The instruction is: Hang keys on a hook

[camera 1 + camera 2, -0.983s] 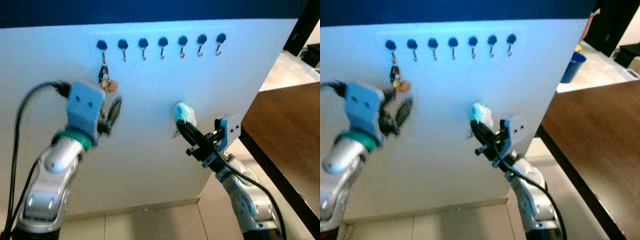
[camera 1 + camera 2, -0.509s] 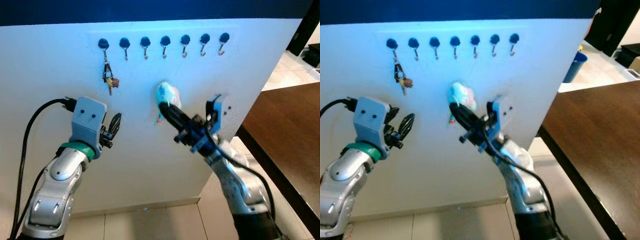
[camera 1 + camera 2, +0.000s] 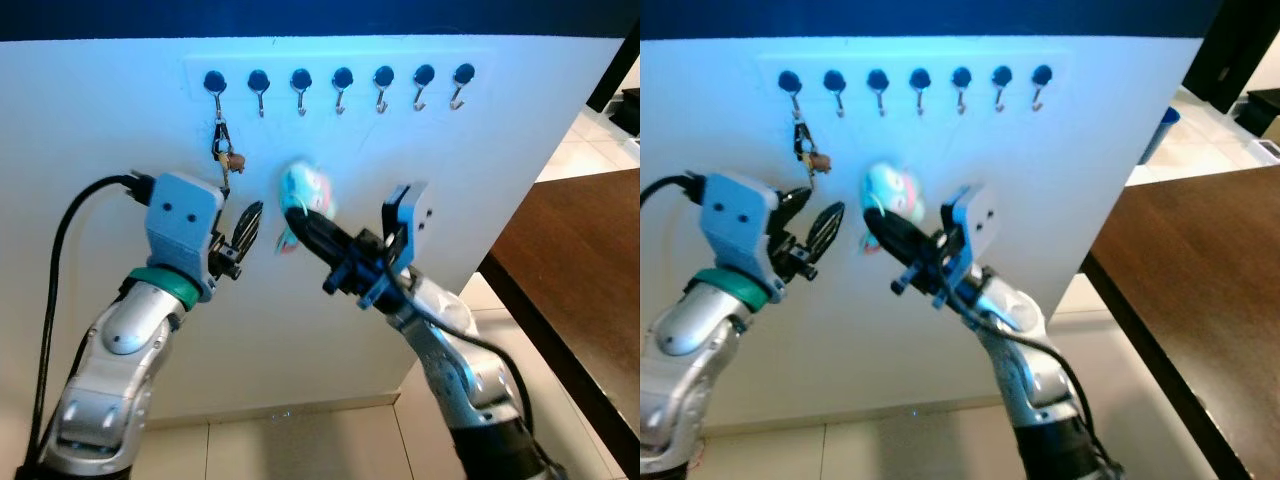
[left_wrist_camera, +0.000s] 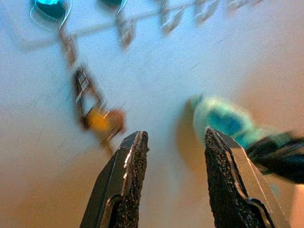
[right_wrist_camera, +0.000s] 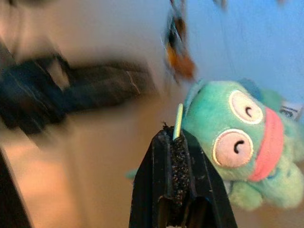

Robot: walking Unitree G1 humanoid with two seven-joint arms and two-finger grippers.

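The plush keychain was pinched by its thin green loop in the right gripper, held below the hook row and just right of the hung keys. It was tipped on its side, long axis nearer level, face away from the wall. To do the step well, the loop should be raised above a free hook, then lowered on; the left gripper hung open nearby.

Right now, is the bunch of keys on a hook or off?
On: the keys hang from the leftmost hook; the open left tool is below, apart.
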